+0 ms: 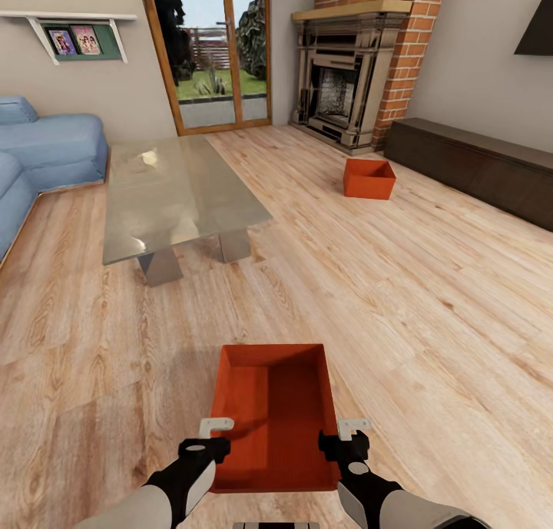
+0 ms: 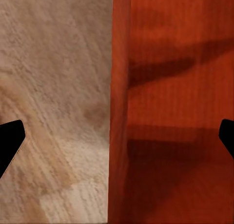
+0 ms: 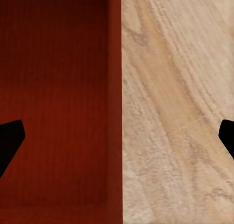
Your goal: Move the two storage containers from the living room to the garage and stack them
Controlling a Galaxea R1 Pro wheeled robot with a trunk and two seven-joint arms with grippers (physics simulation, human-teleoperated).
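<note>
I am in the living room, on its light wood planks (image 1: 430, 299). One orange-red storage container (image 1: 273, 406) lies open-topped just ahead of me. My left gripper (image 1: 216, 426) is open over its left wall (image 2: 119, 112), one finger (image 2: 9, 141) outside and the other inside. Open as well, my right gripper (image 1: 353, 428) straddles the right wall (image 3: 114, 87) in the same way. The second storage container (image 1: 369, 178) sits on the planks farther off, near the brick fireplace (image 1: 342, 84). The garage and its floor are out of view.
A glass coffee table (image 1: 177, 191) stands ahead to the left, with a blue sofa (image 1: 46, 153) beyond it. A dark low cabinet (image 1: 476, 168) runs along the right wall. Wood-framed glass doors (image 1: 215, 53) are at the back. Open plank floor lies between the two containers.
</note>
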